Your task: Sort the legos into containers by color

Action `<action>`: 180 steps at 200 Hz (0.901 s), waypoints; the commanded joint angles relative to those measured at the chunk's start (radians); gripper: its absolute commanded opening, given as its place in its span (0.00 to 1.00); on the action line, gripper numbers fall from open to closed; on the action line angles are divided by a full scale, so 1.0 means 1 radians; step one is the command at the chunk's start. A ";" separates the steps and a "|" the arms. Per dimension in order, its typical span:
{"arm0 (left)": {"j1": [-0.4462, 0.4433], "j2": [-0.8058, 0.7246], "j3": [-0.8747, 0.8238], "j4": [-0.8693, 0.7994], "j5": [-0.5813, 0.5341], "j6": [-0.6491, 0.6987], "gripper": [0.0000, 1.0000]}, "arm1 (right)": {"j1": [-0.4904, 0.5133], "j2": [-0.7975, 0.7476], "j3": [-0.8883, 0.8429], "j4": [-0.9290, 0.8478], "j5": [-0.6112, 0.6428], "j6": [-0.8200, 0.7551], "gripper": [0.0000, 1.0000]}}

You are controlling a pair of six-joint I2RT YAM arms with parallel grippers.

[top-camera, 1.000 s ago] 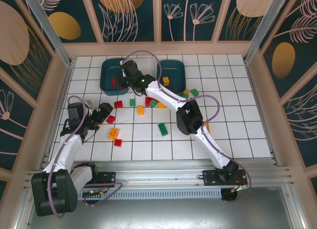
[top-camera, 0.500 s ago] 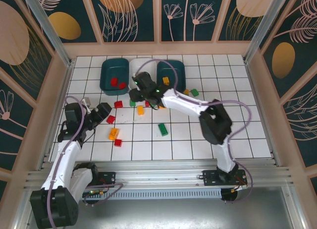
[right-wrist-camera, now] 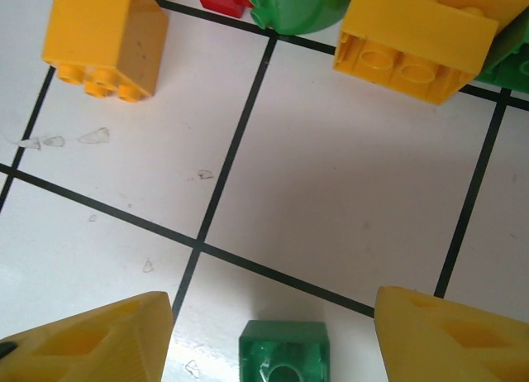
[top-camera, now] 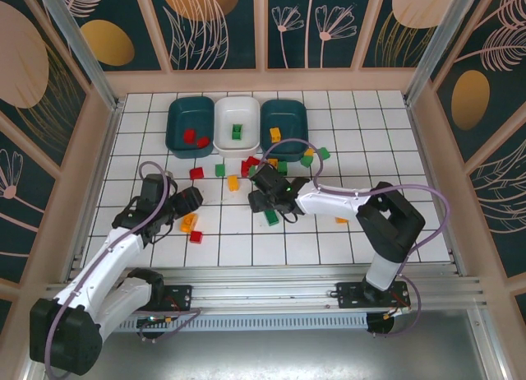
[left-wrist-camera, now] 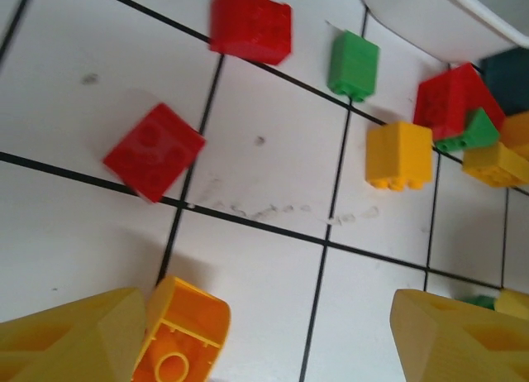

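1. Nearest, the left gripper (left-wrist-camera: 264, 316) stands spread, an orange brick (left-wrist-camera: 180, 341) against one finger.
2. Rightward, the right gripper (right-wrist-camera: 269, 303) stands spread astride a green brick (right-wrist-camera: 283, 353), centred between fingers.
3. Farthest, the white tub (top-camera: 249, 143) holds a green block (top-camera: 237, 132).

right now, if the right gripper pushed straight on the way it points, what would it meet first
Probably the green brick lying between the open jaws of the right gripper, then the tiled table; depth is hard to judge.
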State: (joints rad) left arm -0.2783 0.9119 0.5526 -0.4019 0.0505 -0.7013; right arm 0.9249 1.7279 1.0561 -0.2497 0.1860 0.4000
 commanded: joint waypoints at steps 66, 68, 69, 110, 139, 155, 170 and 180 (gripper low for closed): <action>-0.125 0.127 -0.031 -0.080 -0.177 -0.101 0.77 | -0.030 -0.085 -0.005 0.049 0.010 -0.021 0.68; -0.127 0.128 -0.031 -0.079 -0.178 -0.102 0.77 | -0.032 -0.088 -0.009 0.051 0.008 -0.021 0.68; -0.129 0.129 -0.030 -0.079 -0.179 -0.102 0.77 | -0.033 -0.090 -0.012 0.052 0.006 -0.021 0.68; -0.179 0.252 -0.049 -0.022 -0.175 -0.107 0.74 | -0.083 -0.184 -0.094 0.093 -0.043 -0.021 0.68; -0.191 0.275 -0.044 -0.008 -0.202 -0.108 0.67 | -0.111 -0.244 -0.150 0.096 -0.045 -0.017 0.68; -0.191 0.285 -0.039 -0.007 -0.227 -0.097 0.61 | -0.121 -0.275 -0.176 0.100 -0.051 -0.012 0.68; -0.191 0.305 -0.031 0.002 -0.241 -0.087 0.52 | -0.122 -0.295 -0.191 0.102 -0.049 -0.007 0.67; -0.191 0.321 -0.024 0.010 -0.246 -0.079 0.48 | -0.124 -0.305 -0.200 0.102 -0.048 -0.004 0.67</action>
State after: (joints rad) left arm -0.4652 1.2003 0.5098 -0.4171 -0.1486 -0.7925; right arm 0.8062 1.4731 0.8848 -0.1703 0.1398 0.3923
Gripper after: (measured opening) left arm 0.521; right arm 0.673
